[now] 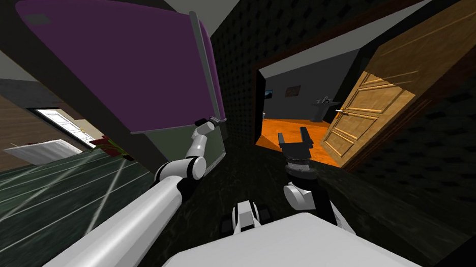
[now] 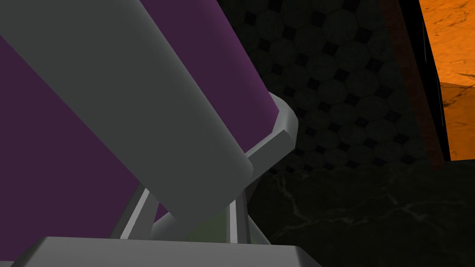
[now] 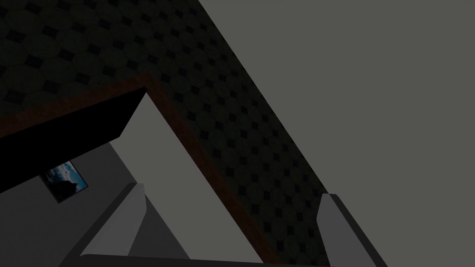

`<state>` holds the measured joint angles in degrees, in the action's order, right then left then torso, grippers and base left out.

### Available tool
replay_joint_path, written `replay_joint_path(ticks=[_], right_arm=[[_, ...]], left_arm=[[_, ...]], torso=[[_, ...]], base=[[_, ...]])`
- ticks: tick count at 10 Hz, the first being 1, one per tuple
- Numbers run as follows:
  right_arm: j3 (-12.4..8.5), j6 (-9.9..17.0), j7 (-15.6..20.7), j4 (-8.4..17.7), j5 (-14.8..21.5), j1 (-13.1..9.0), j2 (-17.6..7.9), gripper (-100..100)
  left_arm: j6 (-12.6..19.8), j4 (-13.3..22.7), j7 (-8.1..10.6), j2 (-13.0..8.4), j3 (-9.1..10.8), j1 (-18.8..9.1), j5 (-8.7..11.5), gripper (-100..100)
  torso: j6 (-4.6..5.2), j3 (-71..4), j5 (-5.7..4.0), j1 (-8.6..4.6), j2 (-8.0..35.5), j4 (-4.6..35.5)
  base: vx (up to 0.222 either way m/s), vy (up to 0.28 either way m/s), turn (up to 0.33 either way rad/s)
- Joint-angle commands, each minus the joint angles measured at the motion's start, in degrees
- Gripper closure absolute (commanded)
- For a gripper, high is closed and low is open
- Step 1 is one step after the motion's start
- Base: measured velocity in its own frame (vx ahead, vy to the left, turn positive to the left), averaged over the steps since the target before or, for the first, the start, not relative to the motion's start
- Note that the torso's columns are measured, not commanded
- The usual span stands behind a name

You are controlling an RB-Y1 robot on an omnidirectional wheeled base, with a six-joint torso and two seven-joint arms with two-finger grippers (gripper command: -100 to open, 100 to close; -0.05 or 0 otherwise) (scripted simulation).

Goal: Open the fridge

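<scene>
Both fingers (image 2: 139,215) of left gripper (image 2: 190,208) clamp fridge handle (image 2: 139,92); wooden door (image 1: 368,112) nearby.

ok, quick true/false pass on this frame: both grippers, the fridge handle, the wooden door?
1. The left gripper is shut on the grey handle of the purple fridge door. True.
2. The right gripper also grips the handle. False: it is open and well apart from the fridge.
3. The wooden door is closed. False: it stands open onto an orange floor.
4. The handle runs along the fridge door's edge. True.
</scene>
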<state>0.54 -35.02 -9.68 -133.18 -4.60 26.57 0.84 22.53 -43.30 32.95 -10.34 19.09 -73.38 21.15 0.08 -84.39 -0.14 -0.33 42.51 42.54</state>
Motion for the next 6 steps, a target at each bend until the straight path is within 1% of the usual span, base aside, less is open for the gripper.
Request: replay_joint_path(ticks=[1, 2, 3, 5, 6], right_arm=[[0.00, 0.00, 0.00, 0.00, 0.00, 0.01, 0.01, 0], [-0.01, 0.00, 0.00, -0.01, 0.00, 0.00, -0.01, 0], [-0.01, 0.00, 0.00, 0.00, 0.00, -0.01, -0.02, 0], [-0.01, 0.00, 0.00, 0.00, 0.00, -0.01, -0.02, 0], [-0.02, 0.00, 0.00, 0.00, 0.00, -0.01, -0.02, 0]], left_arm=[[0.46, -0.42, -0.05, 1.13, -0.75, 0.07, 0.54, 100], [0.73, -0.87, -0.34, 2.18, -1.39, -0.08, 1.19, 100], [0.73, -0.87, -0.34, 2.18, -1.39, -0.08, 1.19, 100], [1.27, -1.76, -0.92, 4.27, -2.66, -0.37, 2.47, 100], [1.27, -1.76, -0.92, 4.27, -2.66, -0.37, 2.47, 100]], torso=[[-0.06, -0.13, -0.01, -0.05, -0.20, -0.03], [0.15, -0.01, 0.07, 0.33, 0.04, -0.12], [0.21, 0.10, 0.14, 0.44, 0.21, -0.20], [-0.06, 0.02, 0.13, 0.35, 0.05, -0.06], [-0.07, 0.04, 0.14, 0.36, 0.10, -0.01]], base=[[-0.119, 0.149, -0.038], [-0.198, 0.246, -0.118], [-0.218, 0.250, -0.075], [-0.202, 0.272, -0.101], [-0.168, 0.206, -0.061]])
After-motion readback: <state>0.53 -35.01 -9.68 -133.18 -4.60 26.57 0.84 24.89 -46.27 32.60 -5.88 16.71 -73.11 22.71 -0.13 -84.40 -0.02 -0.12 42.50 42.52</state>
